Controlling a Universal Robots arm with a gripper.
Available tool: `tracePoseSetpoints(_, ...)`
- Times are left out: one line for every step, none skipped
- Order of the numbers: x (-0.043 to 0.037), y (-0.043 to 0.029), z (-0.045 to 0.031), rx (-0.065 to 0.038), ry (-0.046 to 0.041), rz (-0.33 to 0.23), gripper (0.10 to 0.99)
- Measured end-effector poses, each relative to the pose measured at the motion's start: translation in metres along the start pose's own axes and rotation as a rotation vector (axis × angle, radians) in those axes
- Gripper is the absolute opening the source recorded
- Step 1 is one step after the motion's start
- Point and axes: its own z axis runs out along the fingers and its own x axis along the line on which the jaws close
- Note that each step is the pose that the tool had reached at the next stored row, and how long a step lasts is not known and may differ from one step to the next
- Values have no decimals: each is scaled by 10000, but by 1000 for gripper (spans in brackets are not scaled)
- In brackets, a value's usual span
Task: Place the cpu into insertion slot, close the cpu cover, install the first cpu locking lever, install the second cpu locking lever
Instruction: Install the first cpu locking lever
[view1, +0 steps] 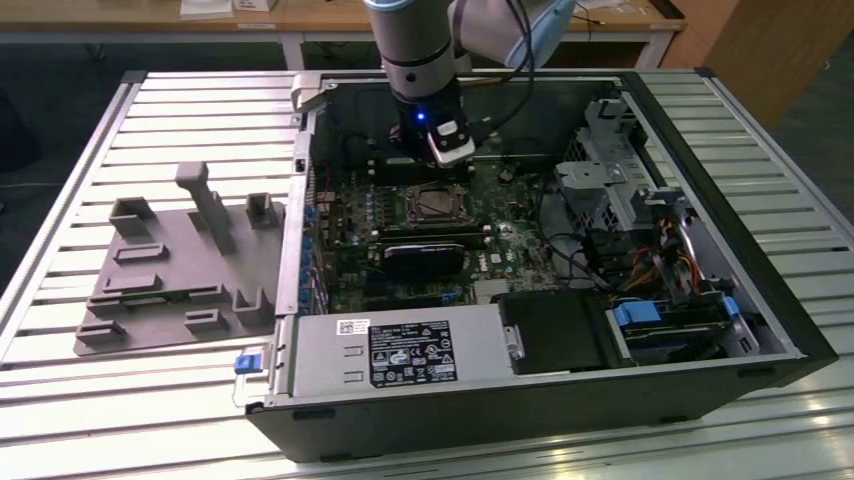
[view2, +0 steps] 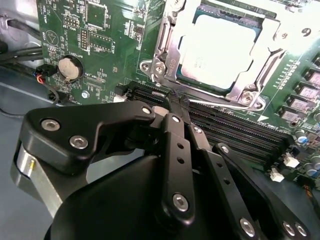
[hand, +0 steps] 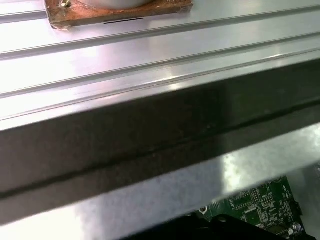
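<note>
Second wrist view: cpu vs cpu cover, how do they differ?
The cpu is a solid, matte pale square; the cpu cover is a shinier metal frame with a large open window. The cpu sits in the middle, seen through that window; the cpu cover runs around it. The cpu's top is plain; the cpu cover has notched, bent edges. Both are squarish, silver-grey, on the green circuit board.

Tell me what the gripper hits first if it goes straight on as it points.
Probably the long black slots beside the cpu cover: in the second wrist view the gripper aims at them. Depth is unclear, so the cover's edge could come first.
</note>
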Motion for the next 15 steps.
tracePoseSetpoints(1, 1, 3, 11, -12, 60, 106)
tracePoseSetpoints(5, 4, 4, 26, -24, 127, 106)
tracePoseSetpoints(8, 6, 6, 39, -36, 188, 106)
tracePoseSetpoints(12, 7, 7, 49, -47, 246, 106)
tracePoseSetpoints(17, 9, 8, 60, -60, 309, 106)
tracePoseSetpoints(24, 10, 10, 70, -71, 367, 106)
tracePoseSetpoints(29, 11, 12, 80, -82, 422, 106)
tracePoseSetpoints(32, 12, 15, 92, -93, 479, 106)
tracePoseSetpoints(36, 14, 18, 106, -105, 543, 106)
tracePoseSetpoints(39, 15, 22, 121, -119, 617, 106)
tracePoseSetpoints(42, 16, 27, 135, -131, 683, 106)
tracePoseSetpoints(45, 18, 32, 147, -143, 740, 106)
tracePoseSetpoints(48, 20, 37, 155, -154, 795, 106)
tracePoseSetpoints(51, 23, 41, 166, -165, 850, 106)
tracePoseSetpoints(54, 25, 44, 176, -175, 904, 106)
